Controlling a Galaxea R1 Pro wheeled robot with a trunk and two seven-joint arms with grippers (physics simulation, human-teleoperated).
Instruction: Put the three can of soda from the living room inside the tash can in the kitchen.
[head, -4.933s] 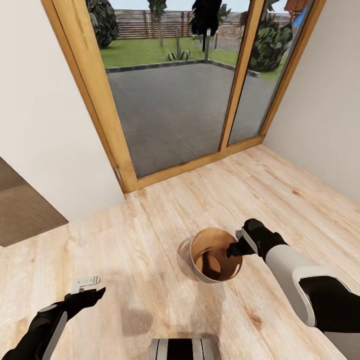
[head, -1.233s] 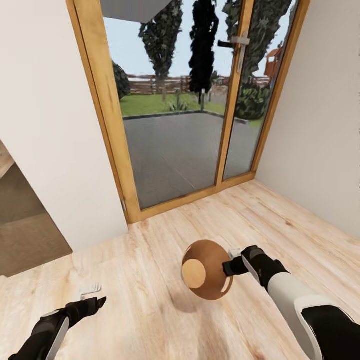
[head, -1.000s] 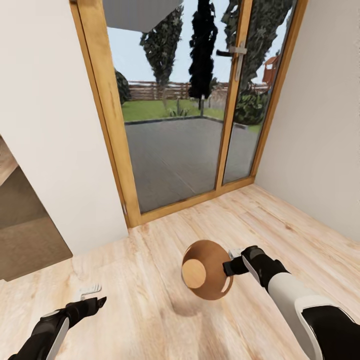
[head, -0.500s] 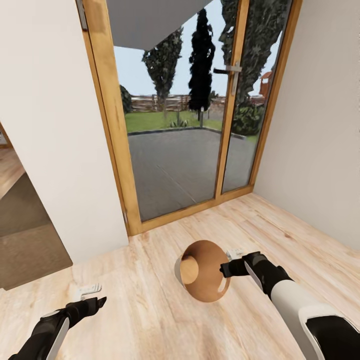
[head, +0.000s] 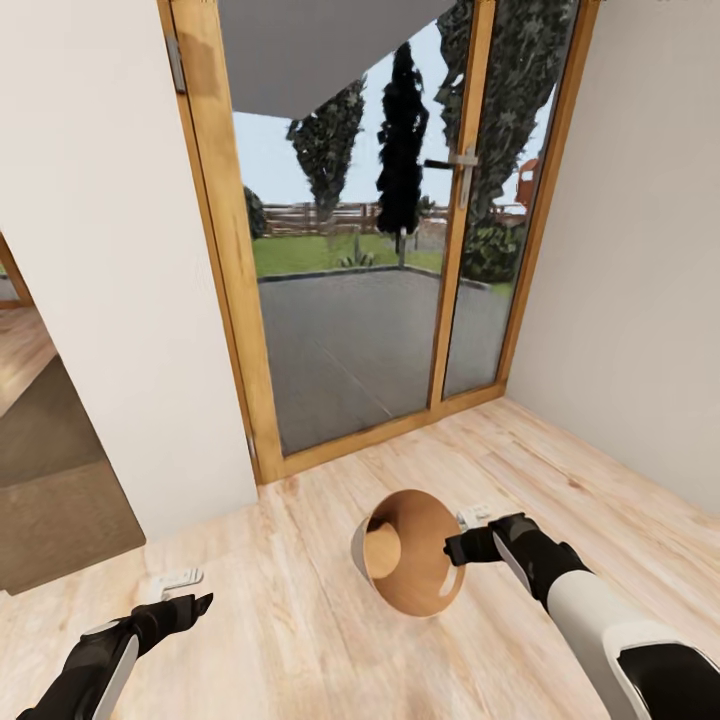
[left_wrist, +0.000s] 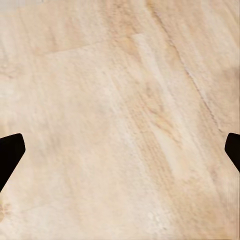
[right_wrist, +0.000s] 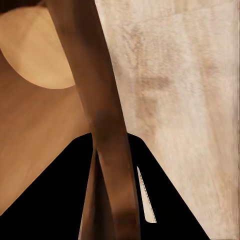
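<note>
The left gripper (head: 185, 592) hangs low over the pale wood floor (head: 300, 620), fingers spread wide, holding nothing. The tash can (head: 405, 565), tipped sideways above the floor, shows its tan-brown inside and a grey rim, no lettering; the right gripper (head: 462, 545) pinches its rim

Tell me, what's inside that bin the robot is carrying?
The bin, tipped toward the camera in the right gripper, shows only a bare wood wall and round bottom, no cans. Its rim hides a strip of the inside in the right wrist view.
</note>
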